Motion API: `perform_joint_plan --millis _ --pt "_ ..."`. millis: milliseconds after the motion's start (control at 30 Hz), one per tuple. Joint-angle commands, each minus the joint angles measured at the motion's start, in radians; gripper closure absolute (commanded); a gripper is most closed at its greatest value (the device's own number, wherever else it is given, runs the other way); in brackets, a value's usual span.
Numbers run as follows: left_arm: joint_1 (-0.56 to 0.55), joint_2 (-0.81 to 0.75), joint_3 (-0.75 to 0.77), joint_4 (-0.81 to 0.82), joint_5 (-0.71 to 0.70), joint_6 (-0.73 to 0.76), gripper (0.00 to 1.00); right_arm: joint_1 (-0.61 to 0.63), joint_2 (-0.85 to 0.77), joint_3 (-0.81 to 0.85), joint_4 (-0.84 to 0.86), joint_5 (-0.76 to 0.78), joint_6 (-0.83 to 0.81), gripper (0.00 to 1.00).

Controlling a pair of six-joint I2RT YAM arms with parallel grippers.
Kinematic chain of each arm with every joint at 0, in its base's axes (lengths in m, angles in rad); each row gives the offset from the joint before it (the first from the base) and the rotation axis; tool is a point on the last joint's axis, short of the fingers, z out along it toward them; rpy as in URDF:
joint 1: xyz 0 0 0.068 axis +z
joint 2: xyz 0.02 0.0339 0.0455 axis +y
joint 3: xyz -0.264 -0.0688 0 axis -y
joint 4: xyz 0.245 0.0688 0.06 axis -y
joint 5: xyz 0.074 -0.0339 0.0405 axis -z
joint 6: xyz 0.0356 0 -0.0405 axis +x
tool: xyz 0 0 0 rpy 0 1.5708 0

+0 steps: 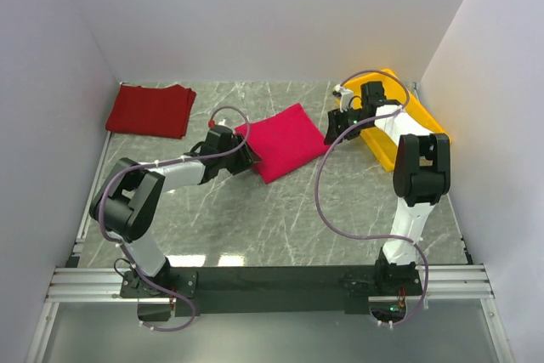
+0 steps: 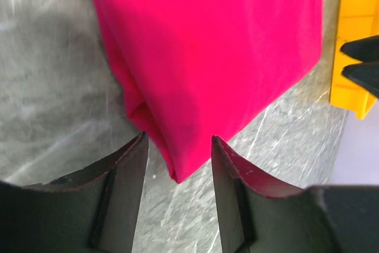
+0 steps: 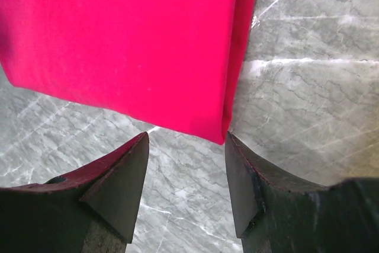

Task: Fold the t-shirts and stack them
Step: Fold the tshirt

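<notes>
From above, the crimson t-shirt [image 1: 283, 140] lies folded into a rectangle mid-counter [image 1: 255, 218], and the maroon t-shirt [image 1: 151, 110] lies folded in the far left corner. The yellow tray [image 1: 422, 116] sits far right, its inside mostly hidden by the right arm. Left wrist: the left fingers [image 2: 121, 194] stand apart, a crimson corner poking between their tips. Right wrist: the right fingers [image 3: 112, 188] are spread, gripping nothing, just short of another corner.

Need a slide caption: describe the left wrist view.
Open left pincer straddling a corner of the folded crimson t-shirt on a marbled table.
</notes>
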Motion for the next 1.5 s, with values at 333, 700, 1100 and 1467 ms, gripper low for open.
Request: perform_joint_plan --millis 333,700,1100,1467 --pt "-0.039 0.041 -0.083 0.190 0.016 -0.118 0.48 -0.010 0.003 0.006 0.045 -0.013 0.074 0.38" --pt "-0.040 0.112 -0.048 0.184 0.042 -0.143 0.61 -0.015 0.040 0.006 0.058 -0.008 0.122 0.37" --pt "-0.048 0.112 -0.063 0.167 0.124 -0.069 0.99 -0.020 0.066 -0.043 0.053 -0.007 0.165 0.38" --pt "-0.051 0.092 -0.148 0.202 0.207 -0.049 0.99 -0.021 0.111 -0.011 0.027 -0.028 0.188 0.49"
